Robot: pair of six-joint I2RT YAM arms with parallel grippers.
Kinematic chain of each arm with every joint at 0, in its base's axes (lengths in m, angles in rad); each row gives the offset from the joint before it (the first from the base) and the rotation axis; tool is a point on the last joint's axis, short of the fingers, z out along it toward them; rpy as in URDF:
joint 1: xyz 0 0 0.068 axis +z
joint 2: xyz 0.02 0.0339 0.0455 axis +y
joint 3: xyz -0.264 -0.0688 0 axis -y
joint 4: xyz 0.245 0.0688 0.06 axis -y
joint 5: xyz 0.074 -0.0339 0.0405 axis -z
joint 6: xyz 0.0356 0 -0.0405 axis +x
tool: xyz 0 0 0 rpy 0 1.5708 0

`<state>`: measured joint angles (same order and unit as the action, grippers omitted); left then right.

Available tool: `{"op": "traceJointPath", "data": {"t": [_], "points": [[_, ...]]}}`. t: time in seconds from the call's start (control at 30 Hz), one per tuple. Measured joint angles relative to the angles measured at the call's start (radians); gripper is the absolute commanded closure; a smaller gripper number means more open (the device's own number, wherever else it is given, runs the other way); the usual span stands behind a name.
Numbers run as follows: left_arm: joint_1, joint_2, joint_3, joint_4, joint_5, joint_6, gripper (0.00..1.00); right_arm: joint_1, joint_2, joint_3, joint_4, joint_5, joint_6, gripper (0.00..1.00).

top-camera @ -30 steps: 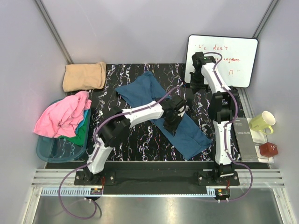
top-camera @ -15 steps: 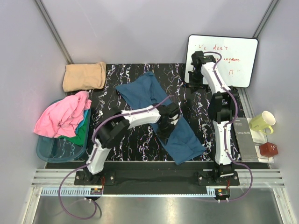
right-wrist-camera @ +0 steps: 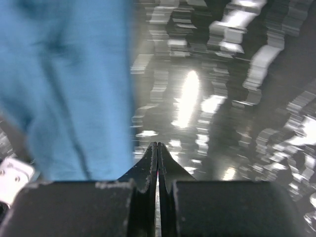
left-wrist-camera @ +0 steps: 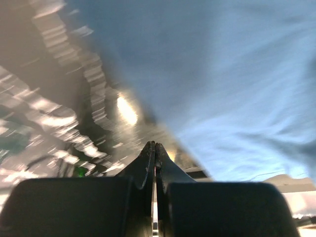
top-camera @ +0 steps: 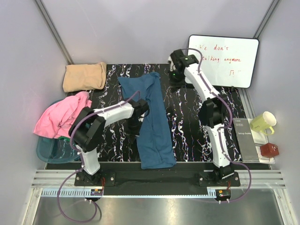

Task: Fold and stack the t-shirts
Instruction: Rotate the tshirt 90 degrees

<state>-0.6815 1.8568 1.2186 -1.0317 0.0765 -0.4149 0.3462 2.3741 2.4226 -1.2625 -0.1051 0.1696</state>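
I count four soft cloth t-shirts: one dark teal-blue t-shirt (top-camera: 152,122), one tan-beige t-shirt (top-camera: 85,76), one pink t-shirt (top-camera: 63,117), one green t-shirt (top-camera: 82,134). One teal plastic basket (top-camera: 55,151), one white rectangular whiteboard (top-camera: 234,65), one yellow-green mug (top-camera: 263,123). I carry two grippers: left gripper (left-wrist-camera: 155,146), right gripper (right-wrist-camera: 157,146).

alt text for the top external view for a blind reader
A dark blue t-shirt lies in a long strip down a black marbled table, the left gripper at its left edge and the right gripper near its far right corner, both shut. A folded tan t-shirt sits far left; a pink t-shirt spills from a teal basket.
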Motion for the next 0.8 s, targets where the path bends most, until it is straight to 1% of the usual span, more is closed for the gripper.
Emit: {"op": "traceJointPath", "data": {"t": [0.07, 0.17, 0.27, 0.4, 0.57, 0.8], "points": [[0.023, -0.042, -0.014, -0.023, -0.022, 0.002, 1.00, 0.051, 0.018, 0.047, 0.001, -0.016, 0.000, 0.99], [0.025, -0.119, -0.014, -0.048, -0.037, 0.005, 1.00, 0.121, 0.064, 0.133, 0.008, -0.040, 0.000, 0.99], [0.021, -0.186, 0.016, -0.064, -0.047, 0.003, 1.00, 0.151, 0.106, 0.185, 0.036, -0.066, 0.003, 0.99], [0.019, -0.225, 0.083, -0.071, -0.067, -0.004, 1.00, 0.146, 0.160, 0.212, 0.087, -0.081, 0.017, 1.00], [0.019, -0.251, 0.134, -0.068, -0.082, -0.012, 1.00, 0.134, 0.285, 0.290, 0.141, -0.091, 0.027, 1.00], [0.019, -0.274, 0.168, -0.068, -0.089, -0.016, 1.00, 0.133, 0.388, 0.290, 0.160, -0.099, 0.045, 1.00]]}}
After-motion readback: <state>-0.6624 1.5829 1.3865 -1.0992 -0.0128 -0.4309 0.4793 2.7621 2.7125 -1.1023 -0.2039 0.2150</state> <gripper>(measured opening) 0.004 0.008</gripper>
